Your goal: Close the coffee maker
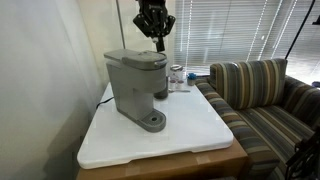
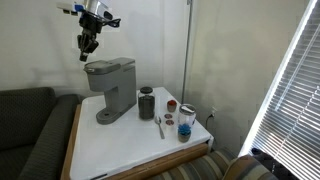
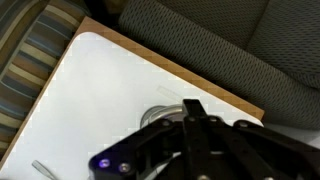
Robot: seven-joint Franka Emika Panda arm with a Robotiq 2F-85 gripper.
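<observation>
The coffee maker [image 1: 135, 85] is a boxy gray machine that stands on the white table in both exterior views [image 2: 110, 88]. Its top lid lies down flat on the body. Its round drip base [image 1: 151, 122] points toward the table's front. My gripper [image 1: 157, 42] hangs in the air just above the machine's top, apart from it, and also shows in an exterior view [image 2: 86, 52]. In the wrist view the black fingers [image 3: 192, 106] meet at a point, shut and empty, with the round drip base [image 3: 158, 116] partly seen below them.
A dark canister [image 2: 147, 103], two small jars [image 2: 186, 122] and a spoon [image 2: 160, 126] stand beside the machine. A striped couch [image 1: 270, 100] borders one side of the table, a dark couch [image 2: 30, 130] the other. Window blinds [image 1: 230, 30] are behind.
</observation>
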